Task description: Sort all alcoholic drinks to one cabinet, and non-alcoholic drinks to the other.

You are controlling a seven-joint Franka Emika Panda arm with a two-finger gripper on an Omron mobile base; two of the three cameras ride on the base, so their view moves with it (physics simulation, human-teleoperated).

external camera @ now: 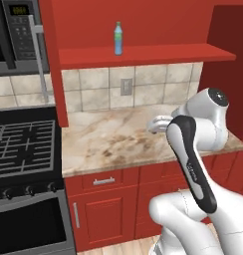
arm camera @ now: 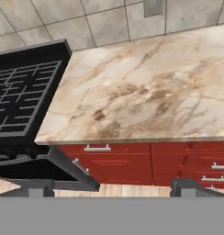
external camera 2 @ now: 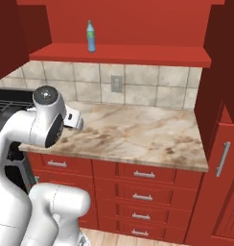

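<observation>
Spread wide and empty, the gripper (arm camera: 112, 186) is seen in the hand view as two dark finger tips at 7 and 5 o'clock along the bottom, with nothing held between them. Beyond the tips, a marbled countertop (arm camera: 146, 92) is shown, with a black stove (arm camera: 22, 96) at 9 o'clock, red drawers (arm camera: 114, 163) under the counter edge and a tiled wall (arm camera: 86, 23) at 12 o'clock. What the base views add is an open red shelf (external camera: 143, 55) above the counter, on which the blue plastic bottle (external camera: 118, 38) with a green label is stood upright. In the left base view a microwave (external camera: 16, 35) is also shown at 10 o'clock, while a tall red cabinet door (external camera 2: 224, 182) is shown at 4 o'clock in the right base view. The bottle is placed well apart from the gripper, high above it, toward 12 o'clock from the white arm (external camera 2: 42, 120).
</observation>
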